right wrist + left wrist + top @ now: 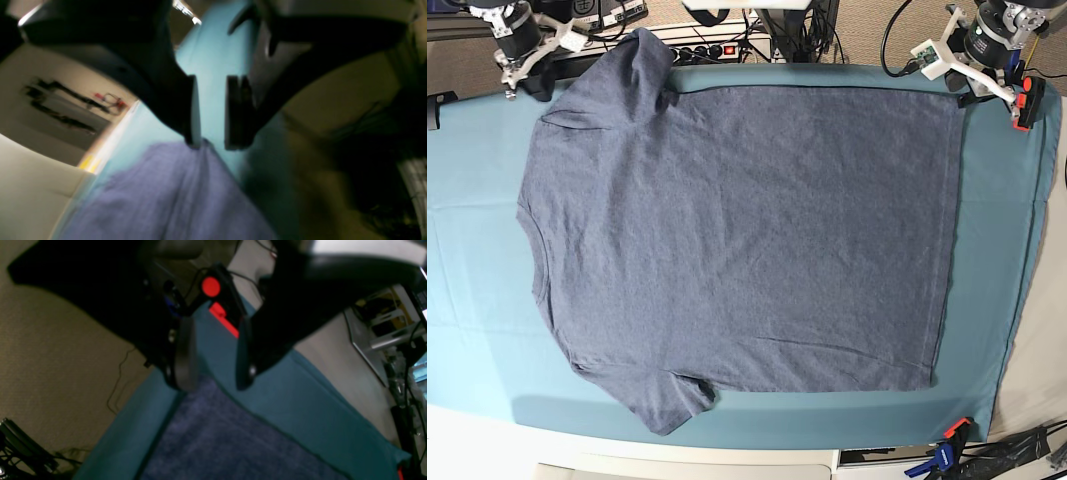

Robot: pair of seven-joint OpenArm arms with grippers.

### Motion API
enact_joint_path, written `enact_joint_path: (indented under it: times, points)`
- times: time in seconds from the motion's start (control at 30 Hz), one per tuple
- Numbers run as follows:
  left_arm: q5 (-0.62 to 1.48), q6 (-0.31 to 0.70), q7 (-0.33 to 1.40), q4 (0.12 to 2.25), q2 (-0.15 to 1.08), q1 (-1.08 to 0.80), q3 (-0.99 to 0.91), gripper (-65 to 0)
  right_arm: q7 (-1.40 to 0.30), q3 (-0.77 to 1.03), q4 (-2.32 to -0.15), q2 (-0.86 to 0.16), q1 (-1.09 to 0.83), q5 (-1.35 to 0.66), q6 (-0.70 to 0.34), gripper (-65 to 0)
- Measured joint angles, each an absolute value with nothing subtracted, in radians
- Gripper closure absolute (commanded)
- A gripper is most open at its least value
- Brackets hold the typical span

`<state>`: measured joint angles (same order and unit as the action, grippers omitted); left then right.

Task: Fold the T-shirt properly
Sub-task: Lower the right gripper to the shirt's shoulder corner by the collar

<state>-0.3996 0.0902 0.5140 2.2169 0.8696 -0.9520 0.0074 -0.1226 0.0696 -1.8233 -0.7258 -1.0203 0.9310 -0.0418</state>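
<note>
Two hands stand at the far edge of the desk [467, 300]. The T-shirt [747, 240] lies flat on the teal cloth [997, 250]. The left hand [213, 368] is spread above a shirt corner; the right hand [211, 141] is parted too, neither finger [195, 133] touching fabric.

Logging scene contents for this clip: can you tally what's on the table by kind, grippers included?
T-shirt, slate-blue, spread flat: 1
Teal table cloth: 1
Clamps on the cloth's edge, one orange-red, one blue and orange: 2
Grippers, left gripper and right gripper: 2
Total: 6
</note>
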Motion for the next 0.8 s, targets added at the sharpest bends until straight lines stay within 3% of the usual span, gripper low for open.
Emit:
enact_joint_path:
  times: [0.23, 0.3, 0.4, 0.5, 0.57, 0.7, 0.8]
  points:
    - [-0.4, 0.09, 0.514, 2.217, 0.87, -0.952, 0.007, -20.9, -0.123, 0.069, -1.927, -0.731, -1.02, 0.889, -0.097, -12.5]
    - [-0.4, 0.09, 0.515, 2.217, 0.87, -0.952, 0.007, -20.9, -0.123, 0.069, -1.933, -0.731, -1.019, 0.889, -0.159, -12.7]
    - [-0.4, 0.09, 0.514, 2.217, 0.87, -0.952, 0.007, -20.9, -0.123, 0.069, -1.931, -0.731, -1.022, 0.904, -0.273, -20.1]
    - [-0.4, 0.09, 0.515, 2.217, 0.87, -0.952, 0.007, -20.9, -0.122, 0.069, -1.931, -0.732, -1.022, 0.884, -0.266, -25.1]
    - [-0.4, 0.09, 0.514, 2.217, 0.87, -0.952, 0.007, -20.9, -0.118, 0.069, -1.931, -0.731, -1.023, 0.885, -0.252, -25.1]
    - [-0.4, 0.09, 0.515, 2.217, 0.87, -0.95, 0.007, -20.9, -0.156, 0.069, -1.932, -0.731, -1.022, 0.888, -0.119, -25.1]
    - [-0.4, 0.09, 0.515, 2.217, 0.87, -0.946, 0.007, -20.9, -0.224, 0.07, -1.932, -0.735, -1.023, 0.899, -0.113, -25.1]
